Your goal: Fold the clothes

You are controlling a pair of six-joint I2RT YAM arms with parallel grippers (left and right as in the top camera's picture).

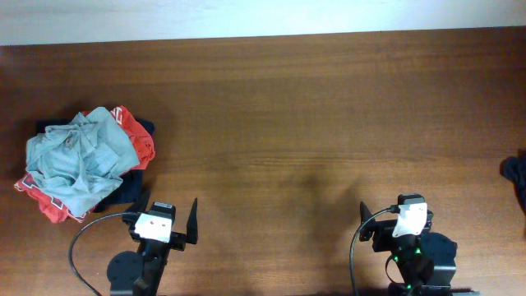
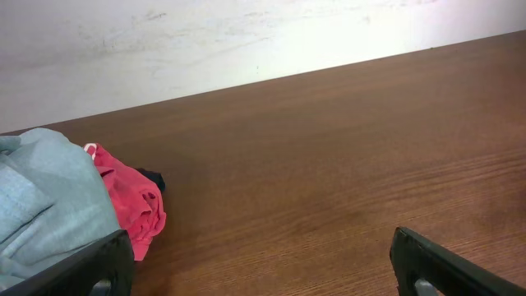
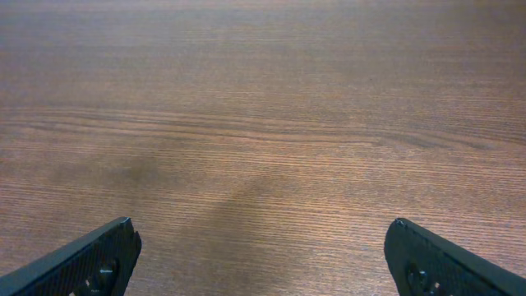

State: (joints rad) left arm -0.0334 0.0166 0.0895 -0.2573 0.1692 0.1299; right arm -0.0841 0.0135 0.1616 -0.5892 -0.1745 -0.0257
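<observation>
Item: pile of clothes [image 1: 82, 164], unfolded, heaped loosely on the table [image 1: 288, 99].
Location: at 9 o'clock of the tabletop in the overhead view, just beyond the left gripper [image 1: 167, 212], towards its 11 o'clock.
Contents, top: grey-blue garment [image 1: 78, 160], crumpled, with creases radiating from its middle.
Contents, beneath: red-and-white garment [image 1: 136, 140], shown at the 2 o'clock and 7 o'clock edges of the heap; navy garment [image 1: 146, 127], a sliver seen at 1 o'clock and a broad patch at 4 to 5 o'clock.
Separate piece: dark cloth [image 1: 516, 177] at the 3 o'clock edge, cut off by the frame; its kind cannot be told.
Left gripper: parked at 7 o'clock, fingers spread wide, nothing held.
Right gripper [image 1: 397, 214]: parked at 5 o'clock, fingers spread wide over bare wood, nothing held.
Handling, judged: light, soft and limp; it will sag and drag, and layers may be lifted together if pinched deep.
Hold advised: the top garment is best taken alone, by a raised fold or free edge on its 3 o'clock side, and then regripped at two corners for spreading.
Progress, judged: no garment is laid flat yet.
</observation>
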